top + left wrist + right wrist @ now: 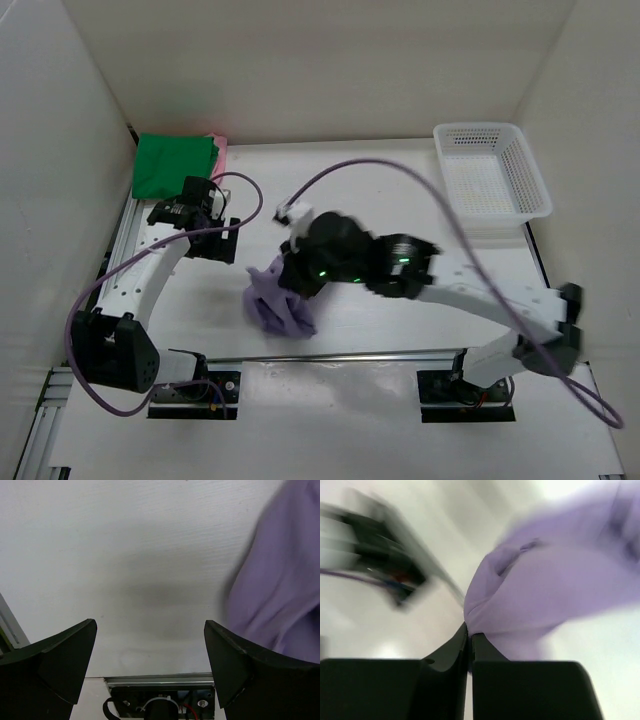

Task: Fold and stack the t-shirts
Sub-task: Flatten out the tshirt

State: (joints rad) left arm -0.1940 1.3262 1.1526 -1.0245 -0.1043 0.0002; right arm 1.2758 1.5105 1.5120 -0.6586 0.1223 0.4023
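Observation:
The light purple t-shirt (pixel 278 300) hangs bunched over the middle of the table, pinched in my right gripper (pixel 292 268). In the right wrist view the fingers (pixel 470 637) are shut on a fold of the purple cloth (pixel 555 585), blurred by motion. My left gripper (pixel 222 240) is open and empty, left of the purple shirt; its wrist view shows the wide-apart fingertips (pixel 150 650) over bare table, with purple cloth (pixel 280 580) at the right. A folded bright green t-shirt (pixel 175 165) lies at the far left on a pink one (pixel 221 150). The tan shirt is out of view.
A white plastic mesh basket (pixel 492 180) stands at the far right. White walls enclose the table on three sides. A metal rail (pixel 330 355) runs along the near edge by the arm bases. A purple cable (pixel 380 165) loops over the table.

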